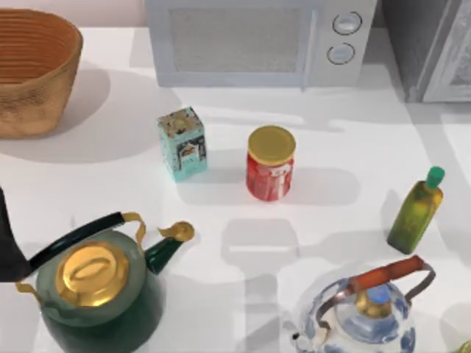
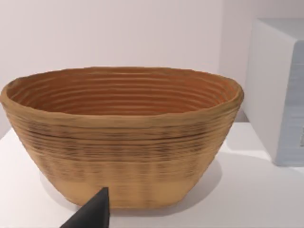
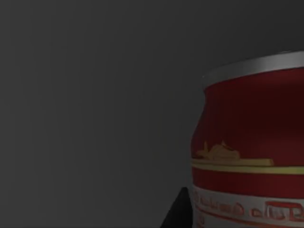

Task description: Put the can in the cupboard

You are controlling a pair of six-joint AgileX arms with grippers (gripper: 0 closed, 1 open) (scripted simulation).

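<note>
The jar [image 1: 270, 163] is red with a yellow lid and stands upright at the middle of the table. At the far right corner is the cupboard [image 1: 421, 45], grey and speckled, with its pale door at the view's edge. A dark piece of my left arm [image 1: 6, 246] shows at the table's left edge. In the left wrist view, a dark tip of my left gripper [image 2: 92, 213] points toward the basket. The right wrist view is dim. It has a red can [image 3: 249, 147] with a silver rim close up, and a dark part of my right gripper [image 3: 179, 213] beside it.
A white microwave [image 1: 257, 40] stands at the back centre and a woven basket [image 1: 33, 70] at the back left. A teal box [image 1: 182, 143] sits left of the jar. In front are a green kettle [image 1: 96, 287], a blue-white kettle [image 1: 372, 312] and an oil bottle [image 1: 416, 213].
</note>
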